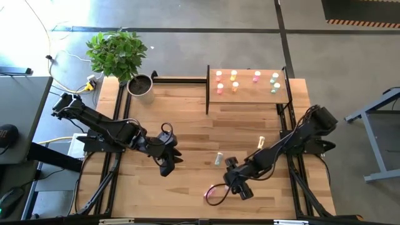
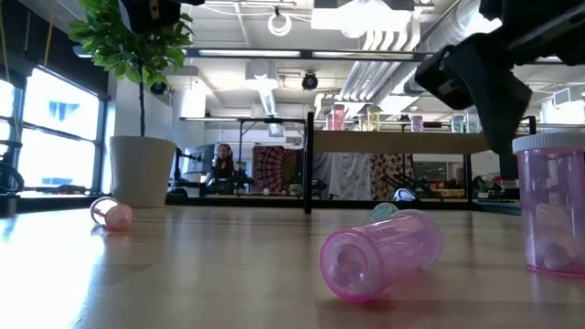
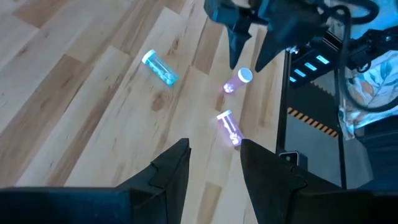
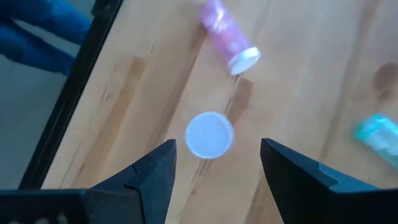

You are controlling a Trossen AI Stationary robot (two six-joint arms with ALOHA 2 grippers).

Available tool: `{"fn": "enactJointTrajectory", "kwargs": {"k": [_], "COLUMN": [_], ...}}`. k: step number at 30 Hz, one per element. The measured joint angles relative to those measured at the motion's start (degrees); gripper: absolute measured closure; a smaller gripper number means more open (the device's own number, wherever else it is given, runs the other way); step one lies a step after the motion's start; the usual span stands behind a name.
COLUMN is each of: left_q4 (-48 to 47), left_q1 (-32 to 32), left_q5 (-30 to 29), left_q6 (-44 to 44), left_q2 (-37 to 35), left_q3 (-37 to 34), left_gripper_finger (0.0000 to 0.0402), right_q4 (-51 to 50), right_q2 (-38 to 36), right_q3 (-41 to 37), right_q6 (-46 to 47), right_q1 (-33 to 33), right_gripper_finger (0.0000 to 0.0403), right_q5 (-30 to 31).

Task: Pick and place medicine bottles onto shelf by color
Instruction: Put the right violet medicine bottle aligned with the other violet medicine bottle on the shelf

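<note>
Left gripper (image 3: pixel 214 163) partly open above two pink bottles (image 3: pixel 229 129) and green bottle (image 3: pixel 160 67).

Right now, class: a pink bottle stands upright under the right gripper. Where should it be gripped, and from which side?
Grip the upright pink bottle across its round body just below the white cap, coming straight down. The open right gripper hangs above it, a finger either side, and its sides are clear.

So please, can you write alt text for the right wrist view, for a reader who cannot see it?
The right pincer is open above an upright bottle with a white cap, seen from straight above on the wooden tabletop. A pink bottle lies on its side beyond it, and a pale green bottle lies at the picture's edge.
</note>
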Motion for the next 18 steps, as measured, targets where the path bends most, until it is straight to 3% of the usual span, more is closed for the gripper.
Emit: {"fn": "enactJointTrajectory", "kwargs": {"k": [18], "left_q4": [0.0], "left_q1": [-0.3], "left_q5": [-1.9], "left_q6": [0.0], "left_q2": [0.0], "left_q3": [0.0], "left_gripper_finger": [0.0268], "right_q4": [3.8], "right_q2": [4.6], "right_q3": [0.0], "right_q6": [0.0], "right_q1": [0.0], "right_gripper_finger": [0.0187], "right_q5": [-1.1]}}
